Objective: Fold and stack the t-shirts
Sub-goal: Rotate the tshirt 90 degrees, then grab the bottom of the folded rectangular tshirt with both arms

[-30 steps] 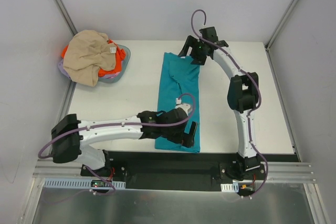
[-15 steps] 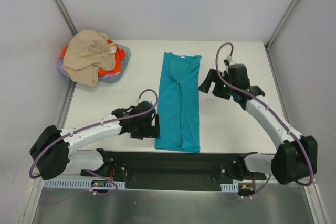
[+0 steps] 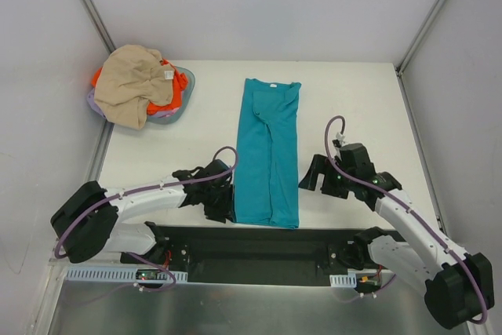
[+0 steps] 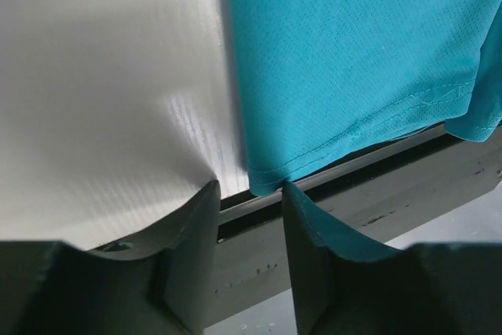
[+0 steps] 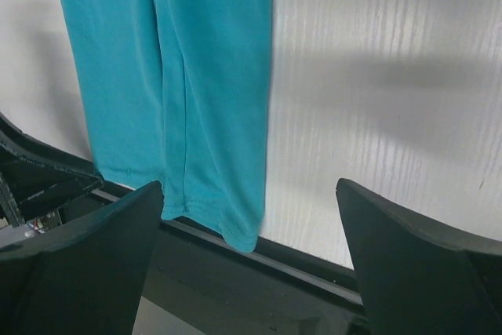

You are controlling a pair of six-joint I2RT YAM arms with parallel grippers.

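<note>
The teal shirt [image 3: 268, 154] lies 12-to-6 o'clock on the bench [image 3: 180, 147], left jaws narrowly apart around its 7 o'clock hem corner, seemingly not yet pinching, right jaws wide apart near 5 o'clock, probably to fold it.

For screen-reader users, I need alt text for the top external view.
A teal t-shirt, folded into a long narrow strip, lies centred on the table, the left end effector at its near left corner and the right end effector open beside its right edge. At far left, a beige t-shirt is heaped over an orange t-shirt in a basket.
</note>
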